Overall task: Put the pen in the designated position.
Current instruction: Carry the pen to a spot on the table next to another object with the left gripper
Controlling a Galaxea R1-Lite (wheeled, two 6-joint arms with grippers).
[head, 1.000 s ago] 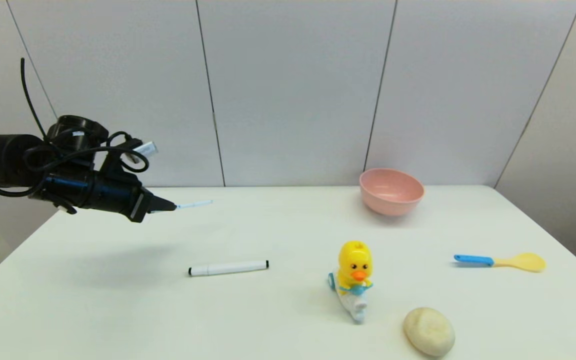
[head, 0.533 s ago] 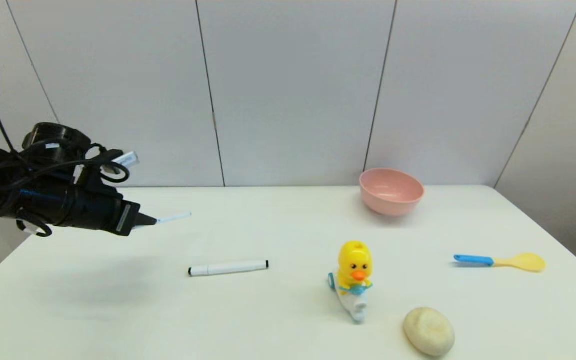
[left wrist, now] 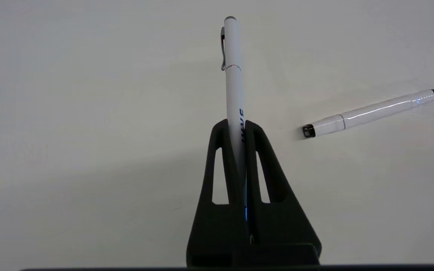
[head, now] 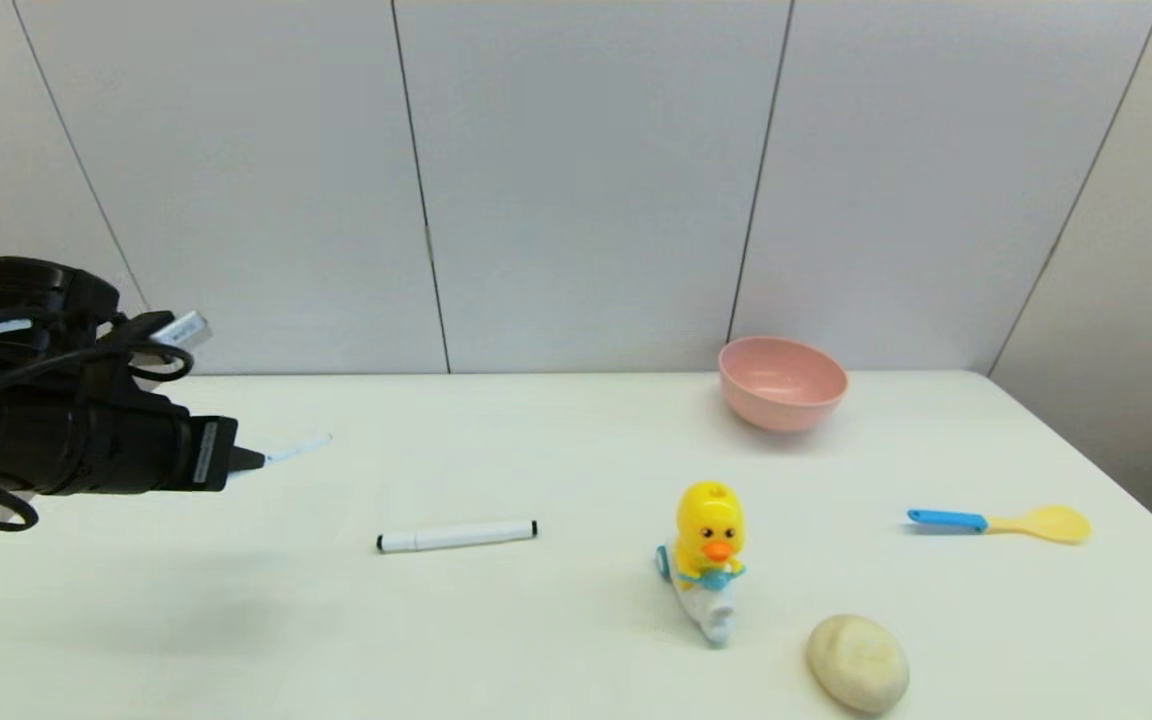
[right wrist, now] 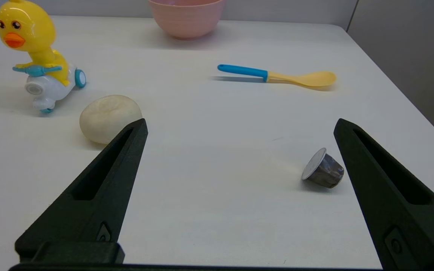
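My left gripper [head: 248,459] is clamped tight on the pen [head: 298,447], holding it in the air over the left side of the table [head: 576,650], well above the surface. The wrist view shows the relation that matters: the pen [left wrist: 234,86] runs straight out along my fingers' own line, its clip end farthest from me and its lower barrel pinched between the fingertips [left wrist: 222,130]. In the head view it points right and a touch toward the far wall, nearly level. The marker [head: 457,536] lies flat on the table, off to the right and nearer me than the pen's free end, well apart from it. My right gripper [right wrist: 239,126] sits parked with jaws wide, low over the table's near right corner. No marked spot shows, so I can't tell where this goes; I judge the set-down must follow the pen's long axis.
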